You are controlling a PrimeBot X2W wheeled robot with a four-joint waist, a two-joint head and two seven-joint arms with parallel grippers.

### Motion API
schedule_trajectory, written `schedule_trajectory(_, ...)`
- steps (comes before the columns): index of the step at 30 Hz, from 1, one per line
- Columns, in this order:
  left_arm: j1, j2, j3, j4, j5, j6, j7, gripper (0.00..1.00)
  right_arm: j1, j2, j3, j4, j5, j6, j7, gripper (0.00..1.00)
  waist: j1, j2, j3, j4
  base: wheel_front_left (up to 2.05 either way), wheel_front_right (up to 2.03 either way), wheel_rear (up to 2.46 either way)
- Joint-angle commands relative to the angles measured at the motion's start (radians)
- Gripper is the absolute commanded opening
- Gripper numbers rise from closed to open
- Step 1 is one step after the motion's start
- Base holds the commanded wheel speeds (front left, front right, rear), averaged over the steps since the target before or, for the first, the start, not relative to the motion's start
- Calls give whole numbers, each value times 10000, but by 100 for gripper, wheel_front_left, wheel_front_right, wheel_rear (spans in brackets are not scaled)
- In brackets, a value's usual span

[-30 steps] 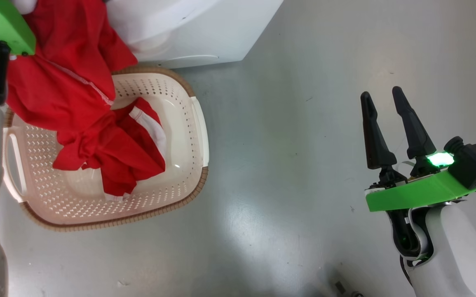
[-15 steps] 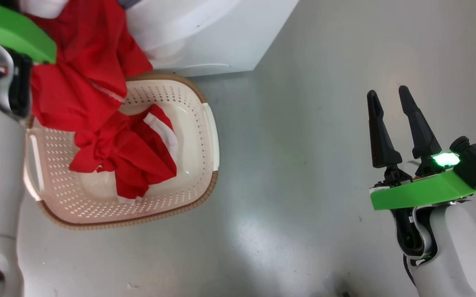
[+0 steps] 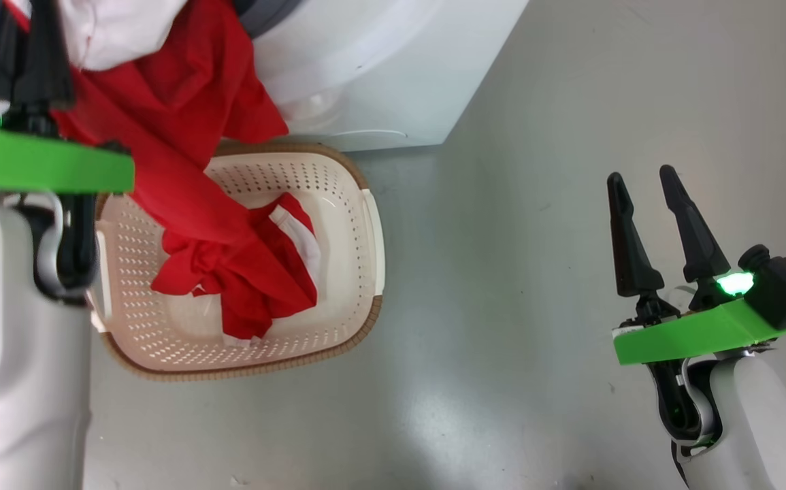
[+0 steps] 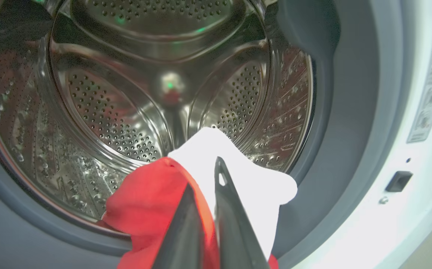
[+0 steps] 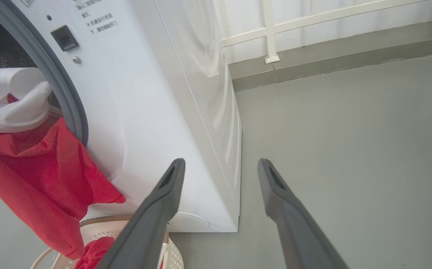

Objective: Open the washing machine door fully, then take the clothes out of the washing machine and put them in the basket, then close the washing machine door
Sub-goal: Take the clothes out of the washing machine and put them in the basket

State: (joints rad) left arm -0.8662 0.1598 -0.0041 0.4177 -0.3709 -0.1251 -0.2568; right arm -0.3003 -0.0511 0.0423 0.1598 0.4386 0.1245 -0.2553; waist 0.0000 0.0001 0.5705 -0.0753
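The clothes (image 3: 188, 129) are being held at the mouth of the washing machine (image 3: 393, 82) by the left gripper (image 4: 204, 175), jaws clenched on them, trailing into the basket (image 3: 373, 231). The right gripper (image 3: 641, 175) is being held out beside the washing machine, jaws released.

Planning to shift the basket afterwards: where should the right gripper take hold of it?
Probably the cream side handle of the basket, from the bare-floor side nearest the right gripper, coming down over the rim. That edge is thin and uncovered, while the clothes drape over the rim next to the washing machine.
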Motion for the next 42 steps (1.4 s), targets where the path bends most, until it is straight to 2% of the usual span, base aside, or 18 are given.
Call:
schedule_trajectory(1, 498, 227, 465, -870, 53, -55, -48, 0, 276, 9, 158, -217, -72, 62, -65, 100, 0, -1, -124, 109, 0, 0, 0)
schedule_trajectory(12, 2478, -305, 1018, -4684, 387, -43, -49, 0, 330, 9, 191, -200, -96, 62, -65, 100, 0, -1, -214, 194, 0, 0, 0)
schedule_trajectory(13, 2478, -305, 1018, -4684, 387, -43, -49, 0, 330, 9, 191, -200, -96, 62, -65, 100, 0, -1, -214, 194, 0, 0, 0)
schedule_trajectory(21, 3380, -505, 978, -7401, 543, 139, -22, 0, 374, 9, 142, -182, -123, 62, -65, 100, 0, -1, -244, 221, 0, 0, 0)
schedule_trajectory(26, 3657, -536, 721, -8189, 582, 193, 303, 0, 320, 9, 179, -197, -128, 62, -65, 100, 0, -1, -186, 215, 0, 0, 0)
schedule_trajectory(32, 4154, -607, 551, -6937, 373, 196, 433, 0, 222, 9, 248, -198, -94, 62, -65, 100, 0, -1, -42, 132, 0, 0, 0)
schedule_trajectory(42, 4052, -540, 41, -2132, 476, 55, 36, 0, 87, 9, 270, -261, -61, 62, -65, 100, 0, -1, 331, 41, 0, 0, 0)
